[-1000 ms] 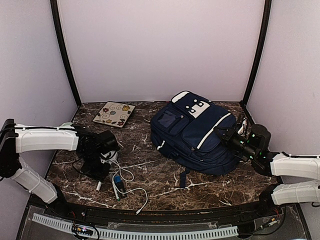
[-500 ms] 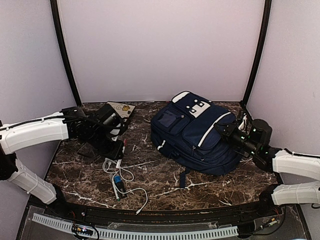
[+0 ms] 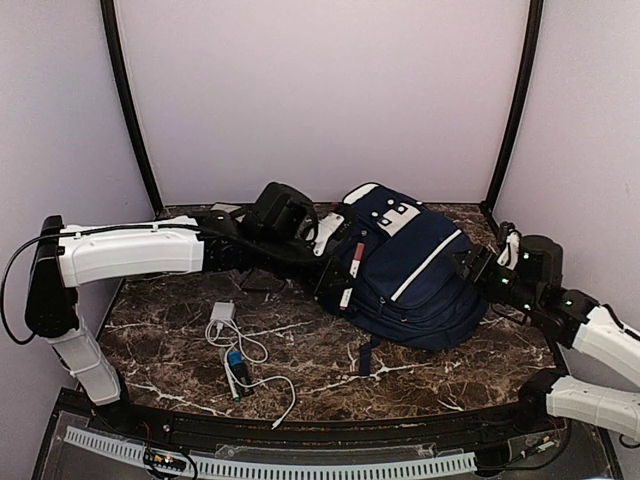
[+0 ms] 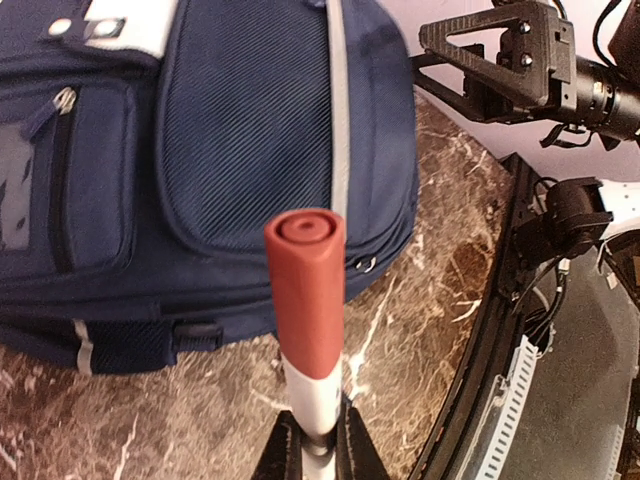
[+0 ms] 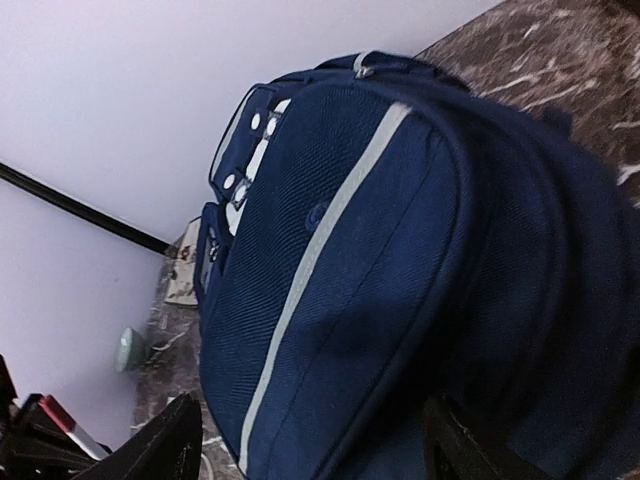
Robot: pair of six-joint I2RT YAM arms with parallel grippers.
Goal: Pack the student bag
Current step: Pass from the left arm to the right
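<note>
The student bag (image 3: 405, 262) is a navy backpack with white trim, lying flat on the marble table, also seen as the bag (image 4: 240, 130) and the bag (image 5: 340, 280). My left gripper (image 3: 340, 290) is shut on the white barrel of a marker, whose red cap (image 3: 357, 255) hangs over the bag's left front edge. In the left wrist view the marker (image 4: 305, 290) points away from the left gripper (image 4: 318, 440), above the bag's lower edge. My right gripper (image 3: 478, 268) is open at the bag's right side. Bag fabric lies beyond the empty wide gap of the right gripper (image 5: 310, 450).
A white charger (image 3: 222, 312) with a looped cable (image 3: 262, 382) and a small blue item (image 3: 233, 358) lie at the front left. A floral-patterned tile (image 5: 185, 270) lies behind the left arm at the back. Black corner posts (image 3: 130, 110) frame the walls.
My left arm swung from the table's left side across to the bag's front edge, carrying the marker. My right gripper opened and drew back a little from the bag.
</note>
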